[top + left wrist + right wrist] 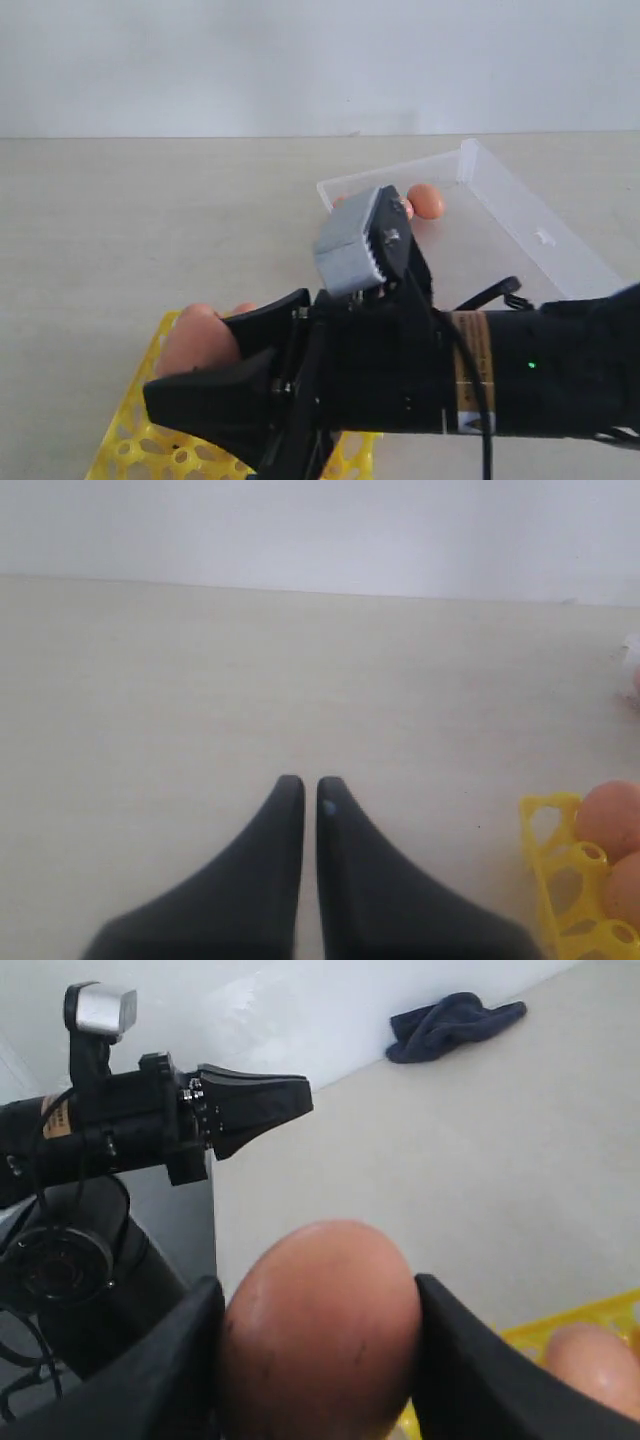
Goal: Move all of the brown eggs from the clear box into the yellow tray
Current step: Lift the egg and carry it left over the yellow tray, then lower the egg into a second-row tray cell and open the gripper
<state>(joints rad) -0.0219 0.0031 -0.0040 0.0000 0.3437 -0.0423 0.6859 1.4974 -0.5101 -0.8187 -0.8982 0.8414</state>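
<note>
Right claw (316, 1302) grips a brown egg (320, 1345) over the yellow tray (125, 445); lower gently into an empty cell, then release.

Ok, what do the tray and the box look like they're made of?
The yellow tray looks like smooth, slightly shiny moulded plastic: bright even colour, thin open-grid walls. The clear box seems to be thin transparent plastic: the table shows through it and its rims look whitish.
</note>
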